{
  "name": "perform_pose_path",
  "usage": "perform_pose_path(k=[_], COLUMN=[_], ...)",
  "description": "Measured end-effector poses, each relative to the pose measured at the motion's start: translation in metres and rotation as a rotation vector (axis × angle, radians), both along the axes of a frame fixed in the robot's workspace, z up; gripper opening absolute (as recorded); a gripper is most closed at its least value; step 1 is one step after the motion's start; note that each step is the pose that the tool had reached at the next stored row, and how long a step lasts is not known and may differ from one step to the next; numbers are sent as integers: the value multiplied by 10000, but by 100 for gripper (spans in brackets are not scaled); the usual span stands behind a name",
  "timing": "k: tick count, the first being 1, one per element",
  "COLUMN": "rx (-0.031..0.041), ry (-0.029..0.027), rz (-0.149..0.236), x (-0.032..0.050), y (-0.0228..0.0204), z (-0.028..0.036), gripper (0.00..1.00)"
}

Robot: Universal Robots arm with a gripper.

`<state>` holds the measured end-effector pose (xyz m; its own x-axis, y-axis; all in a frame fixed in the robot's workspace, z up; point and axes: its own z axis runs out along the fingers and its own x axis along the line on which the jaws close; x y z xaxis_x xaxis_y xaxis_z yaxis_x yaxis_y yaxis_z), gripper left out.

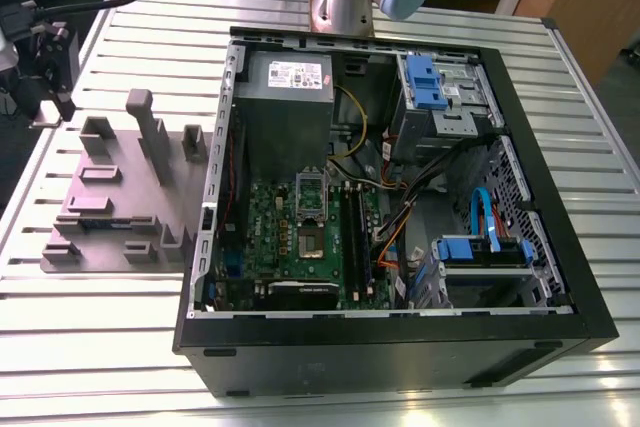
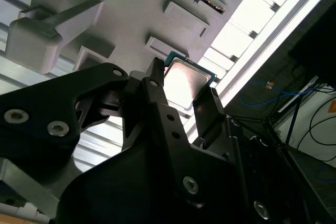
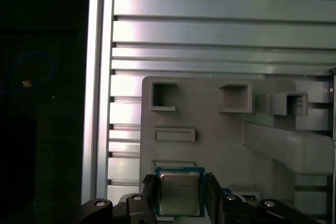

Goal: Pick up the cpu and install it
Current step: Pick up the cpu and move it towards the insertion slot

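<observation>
The cpu (image 3: 179, 191), a small square chip with a silvery top and a blue-green rim, sits between the two black fingers of my gripper (image 3: 180, 196), which is shut on it. In the second wrist view the cpu (image 2: 185, 80) hangs in the gripper (image 2: 184, 84) above the grey holder block (image 2: 131, 3). In the exterior view the gripper (image 1: 48, 59) is at the far left, above the table beside the holder block (image 1: 110, 197). The dark socket (image 1: 310, 244) on the green board (image 1: 272, 237) lies inside the open computer case, well away from the gripper, towards the exterior view's right.
The open black computer case (image 1: 560, 207) takes up the middle and the exterior view's right, with a grey power supply (image 1: 288, 97), blue drive brackets (image 1: 425, 82) and cables inside. The holder block carries upright posts (image 1: 150, 132). The slatted metal table (image 1: 100, 347) lies beneath.
</observation>
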<state>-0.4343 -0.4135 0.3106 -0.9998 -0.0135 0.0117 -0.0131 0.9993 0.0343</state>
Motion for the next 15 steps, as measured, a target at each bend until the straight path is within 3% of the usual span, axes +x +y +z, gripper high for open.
perform_pose_path(k=[15], rx=[1], ry=[-2], rz=[0], x=[0], y=[0], z=[34], gripper=[47])
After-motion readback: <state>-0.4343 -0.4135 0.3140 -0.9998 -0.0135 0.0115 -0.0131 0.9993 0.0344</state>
